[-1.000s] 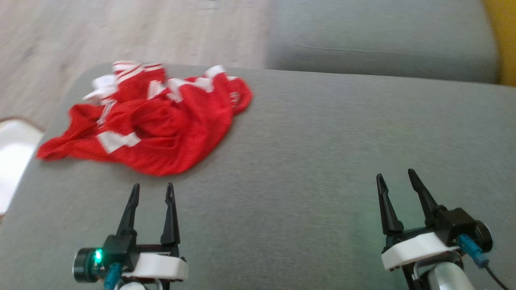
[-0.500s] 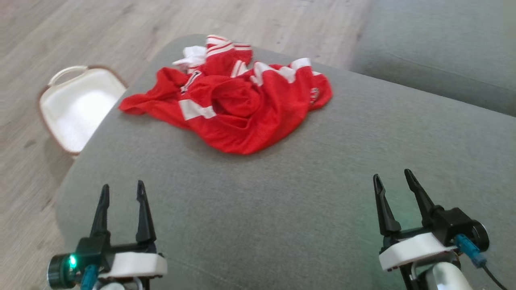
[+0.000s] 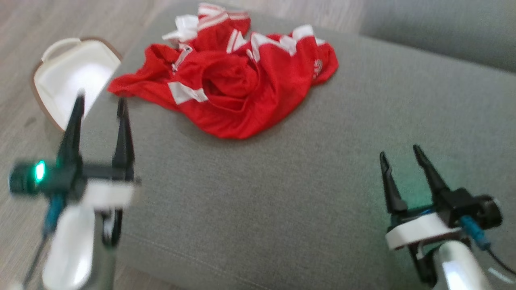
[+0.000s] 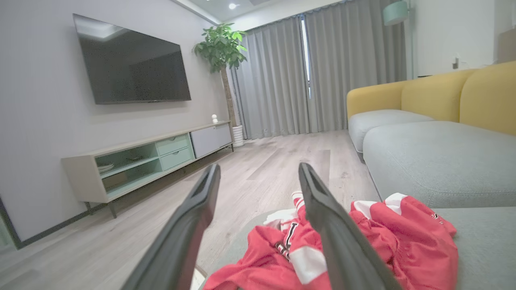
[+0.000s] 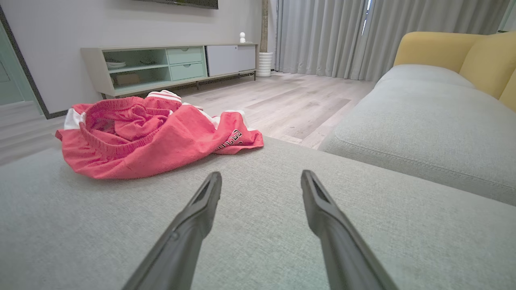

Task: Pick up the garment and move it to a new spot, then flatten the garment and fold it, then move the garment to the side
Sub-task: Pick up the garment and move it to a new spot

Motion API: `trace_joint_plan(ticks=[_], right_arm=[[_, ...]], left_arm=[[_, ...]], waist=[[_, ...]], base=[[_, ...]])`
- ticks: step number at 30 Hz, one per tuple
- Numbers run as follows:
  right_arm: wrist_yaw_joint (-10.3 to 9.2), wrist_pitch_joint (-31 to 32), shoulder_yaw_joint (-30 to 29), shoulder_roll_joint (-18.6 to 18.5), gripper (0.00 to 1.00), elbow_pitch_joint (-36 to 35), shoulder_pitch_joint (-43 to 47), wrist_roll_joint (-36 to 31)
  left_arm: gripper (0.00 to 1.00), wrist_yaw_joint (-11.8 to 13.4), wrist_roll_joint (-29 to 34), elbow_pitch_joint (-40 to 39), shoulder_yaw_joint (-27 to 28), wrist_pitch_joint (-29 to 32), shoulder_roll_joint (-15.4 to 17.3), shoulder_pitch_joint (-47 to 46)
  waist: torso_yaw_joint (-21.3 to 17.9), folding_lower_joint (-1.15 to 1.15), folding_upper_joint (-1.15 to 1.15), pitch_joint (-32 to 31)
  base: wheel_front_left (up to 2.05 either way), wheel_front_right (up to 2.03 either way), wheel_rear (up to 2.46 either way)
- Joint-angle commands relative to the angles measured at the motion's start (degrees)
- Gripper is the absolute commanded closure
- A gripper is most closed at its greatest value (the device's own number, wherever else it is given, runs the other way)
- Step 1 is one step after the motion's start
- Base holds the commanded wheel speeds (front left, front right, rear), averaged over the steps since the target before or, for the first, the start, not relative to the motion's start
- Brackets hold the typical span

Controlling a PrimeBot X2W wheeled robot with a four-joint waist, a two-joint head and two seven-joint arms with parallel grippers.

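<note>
Red garment (image 3: 242, 84) lay crumpled, upper centre, on grey cushion (image 3: 282, 181). White tub (image 3: 52, 52) on floor, upper left. Left hand (image 3: 100, 100) and right hand (image 3: 399, 151) both spread, apart from garment.

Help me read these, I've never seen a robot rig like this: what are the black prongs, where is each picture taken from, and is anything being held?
The prongs are the fingers of a two-armed robot's grippers. One picture comes from a camera on its head, looking down: the left gripper, blurred, is at the left and the right gripper at the lower right. The other two come from cameras on each wrist, looking along that arm's own fingers. A crumpled red and white garment lies on a grey sofa cushion; a white tub sits on the floor beside it. Both grippers are open and hold nothing.
</note>
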Motion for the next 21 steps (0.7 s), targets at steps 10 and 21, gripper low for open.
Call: trace_joint_plan(ticks=[10,21], right_arm=[[-0.04,-0.62,0.82,-8.24,0.0,-4.1,-4.62,-1.79],[-0.04,-0.62,1.8,-10.96,0.0,-6.49,-5.77,-1.85]], left_arm=[[0.0,-3.51,-9.61,12.9,-13.11,17.6,5.3,-29.25],[0.0,-3.54,-19.01,35.09,-26.37,32.45,8.08,-40.3]], waist=[[-1.13,-0.01,0.0,11.92],[-3.29,-0.01,0.0,14.94]], base=[[0.0,0.0,0.0],[0.0,0.0,0.0]])
